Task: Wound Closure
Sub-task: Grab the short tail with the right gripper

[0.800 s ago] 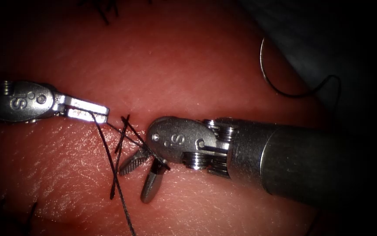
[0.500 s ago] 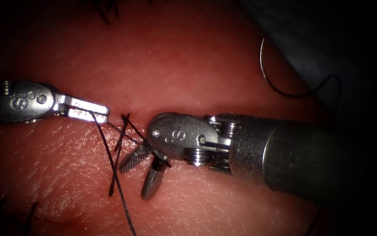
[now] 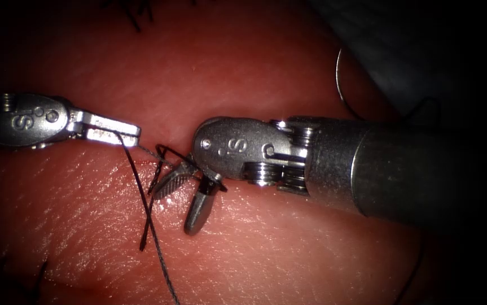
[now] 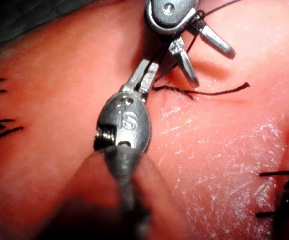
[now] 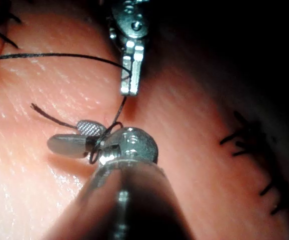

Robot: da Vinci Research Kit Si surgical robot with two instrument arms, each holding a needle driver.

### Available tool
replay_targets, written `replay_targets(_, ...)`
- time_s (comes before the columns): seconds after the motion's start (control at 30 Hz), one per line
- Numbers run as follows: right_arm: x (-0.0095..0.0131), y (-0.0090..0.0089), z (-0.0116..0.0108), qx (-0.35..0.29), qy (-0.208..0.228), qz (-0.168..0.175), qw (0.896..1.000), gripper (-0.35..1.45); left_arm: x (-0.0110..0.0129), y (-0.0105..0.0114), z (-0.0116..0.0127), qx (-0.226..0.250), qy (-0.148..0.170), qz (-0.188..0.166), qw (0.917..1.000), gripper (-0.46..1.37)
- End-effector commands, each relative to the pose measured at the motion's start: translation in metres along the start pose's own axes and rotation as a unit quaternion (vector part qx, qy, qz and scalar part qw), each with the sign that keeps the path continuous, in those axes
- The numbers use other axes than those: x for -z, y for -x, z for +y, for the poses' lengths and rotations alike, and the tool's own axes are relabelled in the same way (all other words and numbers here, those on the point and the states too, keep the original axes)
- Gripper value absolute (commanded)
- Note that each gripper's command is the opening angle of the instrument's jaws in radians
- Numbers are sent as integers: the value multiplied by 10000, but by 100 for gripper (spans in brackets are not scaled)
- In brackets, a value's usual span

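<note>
Reddish tissue (image 3: 266, 73) spreads under both tools, with dark finished stitches (image 5: 257, 145) further along the cut. On the left, the left tool (image 3: 110, 127) has its fingers clamped together on the thread (image 3: 141, 197), which drops from the tips across the tissue towards the lower edge of the endoscope view. A short cut end of thread (image 4: 224, 92) lies loose on the surface nearby. Close to the right of it, the right tool (image 3: 184, 200) has its fingers spread apart, pointing down at the tissue, with a loop of thread wound around them at their base; they grip nothing. Well away at the upper right, the curved needle (image 3: 340, 79) rests free on the tissue edge, held by neither tool and not in the tissue
</note>
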Motion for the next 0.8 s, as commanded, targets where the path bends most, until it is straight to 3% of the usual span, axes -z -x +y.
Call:
replay_targets(0.03, -1, 2, 1, 75, -8, -6, 10000, 77, 0, 0, 0, 2, 25, 5, 10000, -35)
replay_targets(0.17, -5, 1, 1, 462, 6, 15, 9989, 91, 0, 1, -3, 2, 14, 34, 10000, -35)
replay_targets(0.53, -13, -7, 4, 1271, 40, 131, 9918, 93, 8, 7, -9, -6, 3, 119, 9999, -35)
replay_targets(0.8, -31, -16, 10, 1556, -4, 189, 9876, 94, 14, 8, -8, 52, -7, 184, 9998, -35)
